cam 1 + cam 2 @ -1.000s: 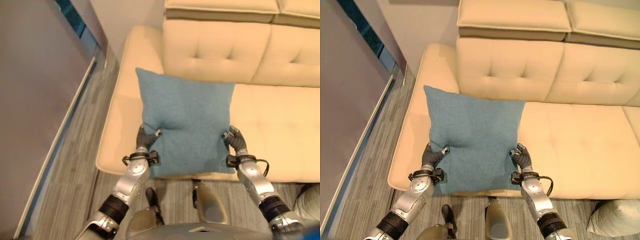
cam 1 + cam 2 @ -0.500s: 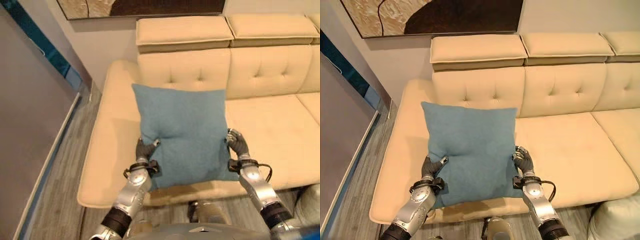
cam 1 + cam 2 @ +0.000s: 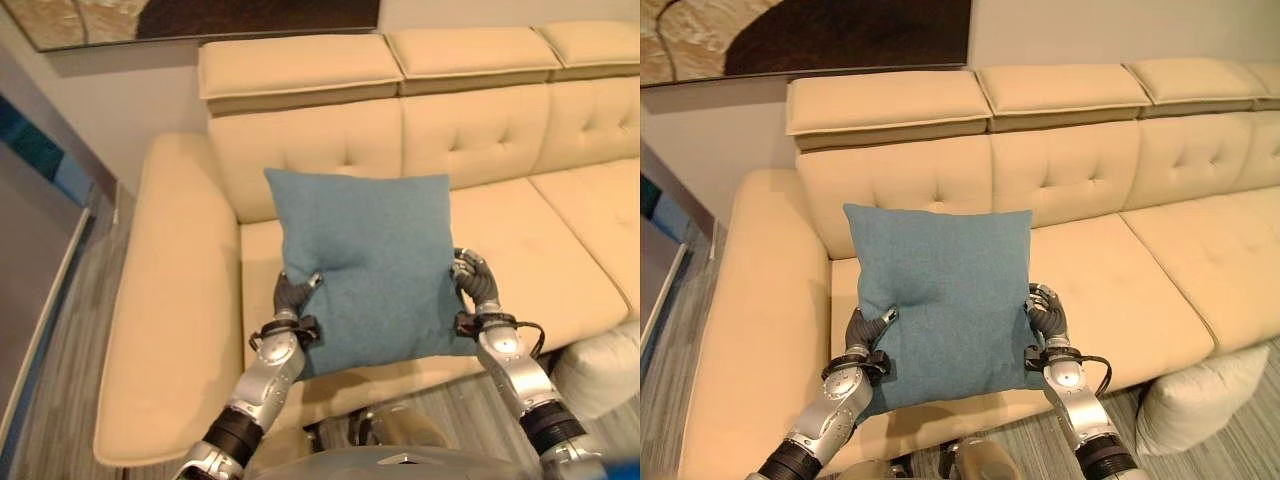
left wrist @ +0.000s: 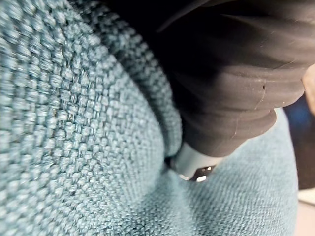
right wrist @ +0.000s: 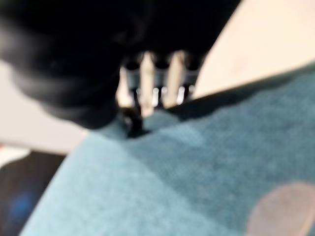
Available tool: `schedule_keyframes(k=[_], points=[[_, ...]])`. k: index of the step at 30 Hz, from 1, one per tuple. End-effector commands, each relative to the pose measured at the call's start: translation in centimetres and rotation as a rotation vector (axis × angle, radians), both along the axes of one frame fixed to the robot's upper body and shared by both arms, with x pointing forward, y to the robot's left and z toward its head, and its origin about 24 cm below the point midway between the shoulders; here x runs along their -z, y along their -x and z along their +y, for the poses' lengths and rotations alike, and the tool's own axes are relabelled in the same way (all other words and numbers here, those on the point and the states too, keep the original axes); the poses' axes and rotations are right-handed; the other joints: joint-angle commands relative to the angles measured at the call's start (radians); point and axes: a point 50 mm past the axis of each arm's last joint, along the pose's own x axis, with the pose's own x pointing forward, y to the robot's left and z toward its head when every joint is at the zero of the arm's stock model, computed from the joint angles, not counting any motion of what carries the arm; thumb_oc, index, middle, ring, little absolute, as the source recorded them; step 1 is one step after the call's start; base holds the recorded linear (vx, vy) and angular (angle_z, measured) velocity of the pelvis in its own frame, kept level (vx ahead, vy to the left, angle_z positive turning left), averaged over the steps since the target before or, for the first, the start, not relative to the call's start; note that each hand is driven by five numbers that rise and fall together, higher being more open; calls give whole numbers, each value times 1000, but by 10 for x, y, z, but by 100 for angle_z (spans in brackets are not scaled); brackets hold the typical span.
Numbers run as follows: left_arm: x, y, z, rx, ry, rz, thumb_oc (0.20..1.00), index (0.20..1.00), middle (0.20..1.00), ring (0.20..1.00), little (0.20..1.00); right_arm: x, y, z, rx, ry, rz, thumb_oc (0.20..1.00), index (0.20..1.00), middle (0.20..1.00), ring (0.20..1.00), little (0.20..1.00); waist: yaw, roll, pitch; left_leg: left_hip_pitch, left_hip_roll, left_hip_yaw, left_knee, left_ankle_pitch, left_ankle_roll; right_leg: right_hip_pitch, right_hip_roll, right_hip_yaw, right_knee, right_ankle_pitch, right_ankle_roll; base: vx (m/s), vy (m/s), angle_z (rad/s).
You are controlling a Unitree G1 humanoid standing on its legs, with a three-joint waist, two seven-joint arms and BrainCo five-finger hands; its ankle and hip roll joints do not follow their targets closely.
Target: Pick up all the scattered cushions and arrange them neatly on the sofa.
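I hold a square teal-blue cushion [image 3: 365,265] upright in the air in front of the cream sofa [image 3: 500,130]. My left hand [image 3: 291,298] pinches its lower left edge, the thumb pressed into the fabric [image 4: 88,147]. At the lower right edge my right hand [image 3: 474,287] has its fingers curled round the cushion [image 5: 206,167]. The cushion covers part of the sofa's left seat and backrest. A second, pale cushion [image 3: 1200,400] lies on the floor at the lower right, by the sofa's front.
The sofa's wide left armrest [image 3: 160,300] stands to the left of the held cushion. Its seats [image 3: 1110,290] stretch away to the right. A framed picture [image 3: 800,40] hangs on the wall above the backrest. Grey wood floor [image 3: 50,360] runs along the left.
The camera has tilted up and turned right, so more of the sofa and the wall picture show. The cushion stays held in both hands, a little higher against the backrest.
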Motion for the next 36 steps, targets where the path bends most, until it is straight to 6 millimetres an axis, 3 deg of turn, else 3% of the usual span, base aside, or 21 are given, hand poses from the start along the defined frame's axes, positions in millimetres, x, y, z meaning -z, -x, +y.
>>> schedule_keyframes(k=[1,3,7,9,12,14,16,17,19,21,23,24,25,26,28,30,31,32,35,36], points=[[-58,-23,-32,99,68,-290,200,200,200,200,200,-47,-24,33,-130,-36,-246,200,200,200,200,200,43,-11,-23,47,13,15,40,-40,-83,84,-140,55,0,44,96,18,-110,21],[-59,-25,-30,102,57,-295,200,200,200,200,200,-49,-25,34,-134,-35,-254,200,200,200,200,200,52,-14,-30,52,24,19,38,-48,-85,89,-182,41,-21,76,106,25,-121,-2],[-57,-25,-27,94,45,-284,200,200,200,200,200,-50,-26,35,-145,-33,-252,200,200,200,200,200,59,-26,-44,67,39,25,39,-48,-99,125,-221,30,-98,121,132,41,-164,-1],[-57,-25,-25,86,46,-282,200,200,200,200,200,-50,-27,36,-154,-30,-248,200,200,200,200,200,66,-30,-49,69,45,32,38,-46,-104,144,-222,13,-127,114,132,10,-165,3],[-52,-22,-19,69,64,-264,200,200,200,200,200,-49,-26,37,-172,-8,-238,200,200,200,200,200,83,-35,-59,59,84,23,61,-20,-136,180,-172,14,-164,51,105,0,-262,-17],[-52,-21,-20,73,79,-264,200,200,200,200,200,-49,-26,36,-171,-4,-239,200,200,200,200,200,83,-34,-56,51,96,10,77,-9,-145,186,-158,9,-167,39,91,-7,-163,-11],[-54,-21,-28,109,101,-269,200,200,200,200,200,-53,-25,27,-145,5,-256,200,200,200,200,200,73,-46,-37,-8,159,6,168,54,-182,208,-121,-38,-179,13,51,-83,-334,30],[-53,-21,-29,115,106,-267,200,200,200,200,200,-53,-25,25,-138,5,-259,200,200,200,200,200,73,-50,-33,-16,164,10,185,58,-181,216,-117,-50,-184,9,46,-66,-333,74],[-51,-20,-31,119,111,-257,200,200,200,200,200,-53,-24,24,-135,0,-256,200,200,200,200,200,67,-51,-35,-20,165,19,187,53,-179,228,-112,-67,-191,4,42,8,-112,71],[-51,-20,-37,149,105,-251,200,200,200,200,200,-50,-20,18,-112,0,-245,200,200,200,200,200,54,-51,-35,-64,157,99,149,85,-171,255,-110,-113,-210,-1,42,45,-80,76],[-53,-21,-39,158,100,-256,200,200,200,200,200,-50,-19,16,-103,1,-246,200,200,200,200,200,49,-51,-33,-74,154,129,140,88,-166,260,-112,-125,-211,-2,44,43,1,83],[-52,-21,-38,153,92,-256,200,200,200,200,200,-49,-19,18,-107,3,-245,200,200,200,200,200,49,-45,-40,-64,125,110,119,62,-152,259,-116,-126,-200,-14,52,16,49,52],[-52,-21,-38,153,92,-255,200,200,200,200,200,-49,-19,18,-107,3,-245,200,200,200,200,200,48,-46,-39,-64,124,109,119,62,-152,260,-117,-127,-199,-15,53,175,111,10],[-52,-21,-36,145,87,-255,200,200,200,200,200,-47,-19,22,-113,-1,-241,200,200,200,200,200,63,-44,-42,-61,92,58,115,35,-141,258,-133,-114,-164,-19,66,155,108,-22],[-52,-21,-34,141,84,-252,200,200,200,200,200,-47,-18,21,-106,-7,-238,200,200,200,200,200,61,-43,-42,-48,86,67,102,24,-130,254,-146,-114,-126,-17,75,118,109,-27],[-51,-19,-29,135,61,-258,200,200,200,200,200,-47,-20,27,-115,-16,-239,200,200,200,200,200,67,-38,-39,-15,58,73,68,2,-97,198,-196,-95,2,41,118,101,177,-5],[-51,-19,-29,135,61,-258,200,200,200,200,200,-47,-20,27,-115,-17,-239,200,200,200,200,200,68,-39,-39,-14,57,75,67,3,-96,195,-197,-93,4,40,118,110,198,-16],[-53,-21,-27,137,33,-268,200,200,200,200,200,-46,-21,29,-115,-16,-237,200,200,200,200,200,58,-32,-30,-6,50,58,56,1,-83,140,-186,-36,90,40,120,68,119,-17],[-54,-23,-25,121,14,-275,200,200,200,200,200,-47,-22,34,-125,-25,-243,200,200,200,200,200,60,-29,-29,15,42,61,35,-7,-79,118,-190,-25,60,33,110,66,61,-2],[-56,-25,-21,109,2,-285,200,200,200,200,200,-49,-25,36,-133,-21,-248,200,200,200,200,200,64,-21,-35,27,42,58,-1,-1,-84,97,-183,-20,-18,38,103,86,22,-16]])
